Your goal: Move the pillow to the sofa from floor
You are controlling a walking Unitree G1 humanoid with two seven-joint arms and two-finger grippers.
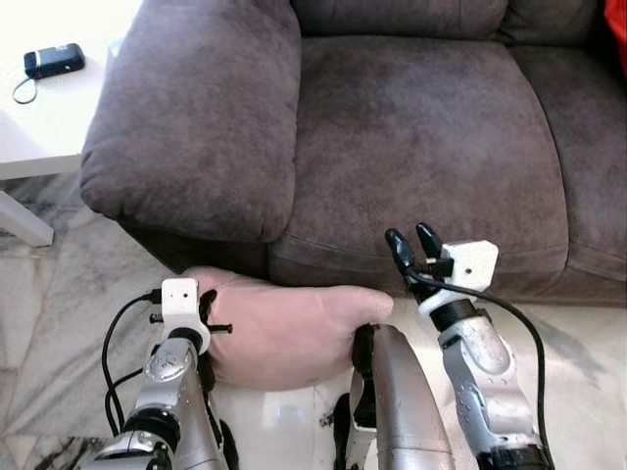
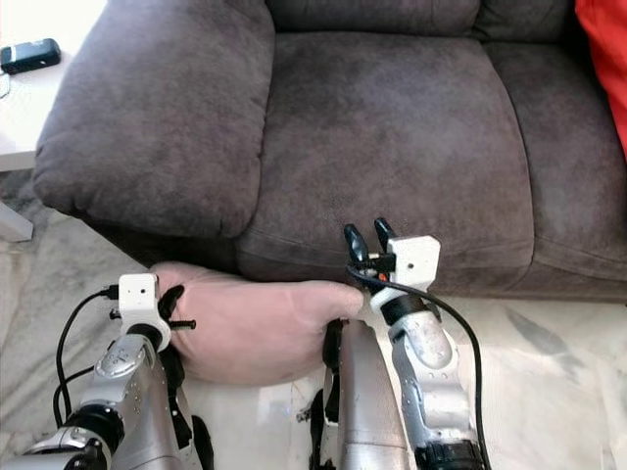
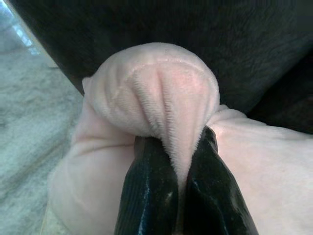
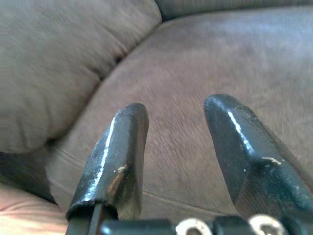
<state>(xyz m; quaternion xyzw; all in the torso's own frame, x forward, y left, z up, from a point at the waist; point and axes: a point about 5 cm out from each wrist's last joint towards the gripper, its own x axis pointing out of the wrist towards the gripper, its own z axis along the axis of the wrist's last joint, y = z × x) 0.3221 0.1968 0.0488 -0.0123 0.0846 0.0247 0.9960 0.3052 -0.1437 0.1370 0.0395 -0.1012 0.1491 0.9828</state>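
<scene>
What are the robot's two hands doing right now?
Left gripper: shut, pinching the pink pillow.
Right gripper: open, holding nothing, in front of the sofa.

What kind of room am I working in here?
Most likely a living room: a brown sofa with a padded armrest, a white side table next to it, and a marble-look floor. The left gripper pinches a pink pillow.

The left gripper (image 3: 182, 183) pinches a bunched fold of the pink pillow (image 3: 156, 93) between its black fingers (image 3: 146, 191), against the dark sofa (image 3: 220, 34).
</scene>
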